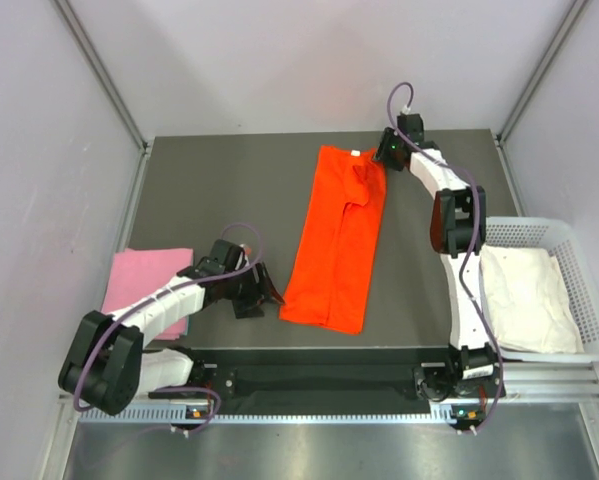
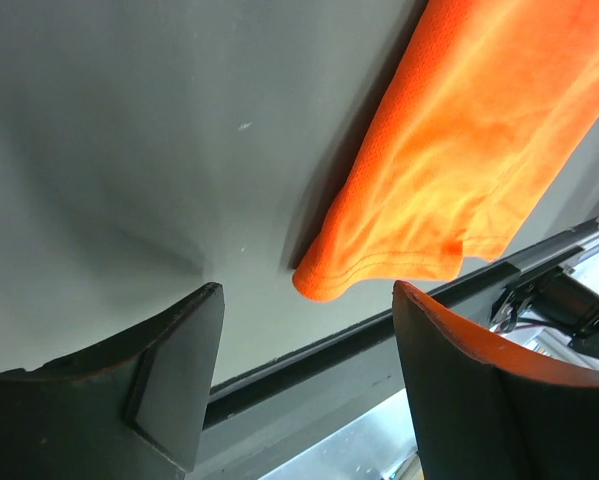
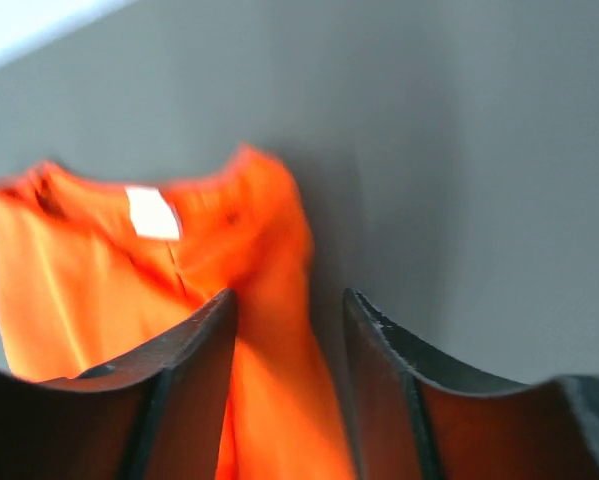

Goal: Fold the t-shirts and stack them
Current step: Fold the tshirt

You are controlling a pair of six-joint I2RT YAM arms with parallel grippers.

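Appearing only overhead: pink t-shirt [image 1: 149, 275]

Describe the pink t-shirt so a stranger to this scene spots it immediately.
On the dark table, look to the near left edge, beside the left arm. The pink t-shirt lies folded into a flat rectangle. Unlike the orange t-shirt stretched mid-table and the white t-shirt in the right-hand basket, it is pale pink.

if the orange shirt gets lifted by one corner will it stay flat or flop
Probably flops: the orange shirt lies in soft folds, thin and wrinkled. It looks light for its size. A push would likely bunch it rather than slide it whole.
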